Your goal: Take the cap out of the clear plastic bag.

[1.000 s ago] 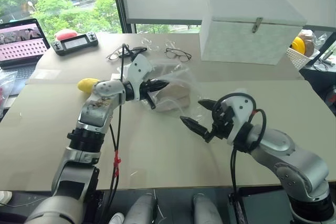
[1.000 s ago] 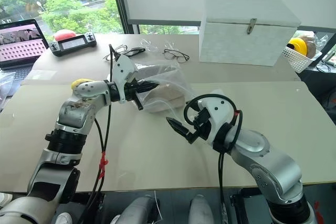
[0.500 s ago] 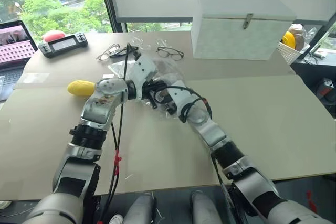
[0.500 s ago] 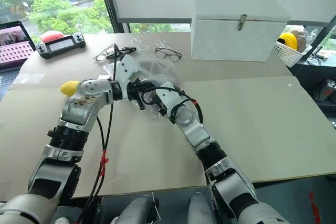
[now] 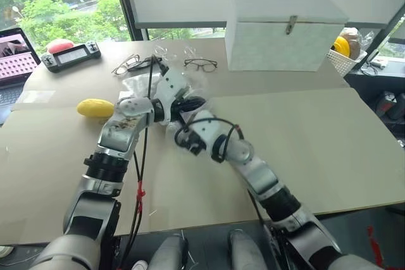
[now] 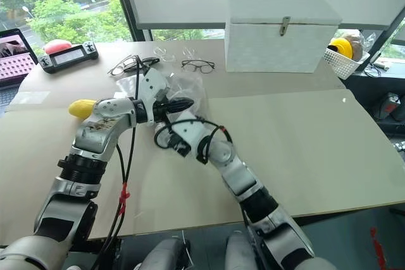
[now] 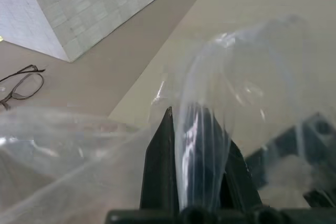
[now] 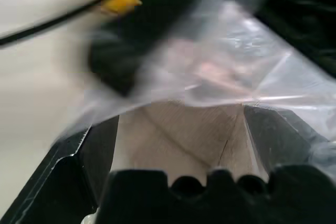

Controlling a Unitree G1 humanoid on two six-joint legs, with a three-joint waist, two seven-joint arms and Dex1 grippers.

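The clear plastic bag (image 5: 143, 84) lies crumpled at the middle of the table. My left gripper (image 5: 192, 102) is shut on a fold of its film, and in the left wrist view the plastic (image 7: 220, 77) drapes over the closed fingers (image 7: 164, 166). My right gripper (image 5: 179, 135) reaches in from the near right, just below the left one, and stands open inside the bag's mouth. In the right wrist view the beige cap (image 8: 178, 129) lies between its spread fingers (image 8: 84, 156), with plastic film above it. In the eye views the right gripper hides most of the cap.
A white box with a metal latch (image 5: 288, 30) stands at the back right, and a basket (image 5: 345, 55) beside it. Two pairs of glasses (image 5: 200, 64) (image 5: 130, 64), a yellow oval object (image 5: 95, 107), a handheld controller (image 5: 69, 55) and a laptop (image 5: 12, 55) lie to the left and behind.
My right arm swung from the near right across to the bag and pushed its open gripper into it, beside the left gripper. The left gripper kept its grip; the camera shifted a little.
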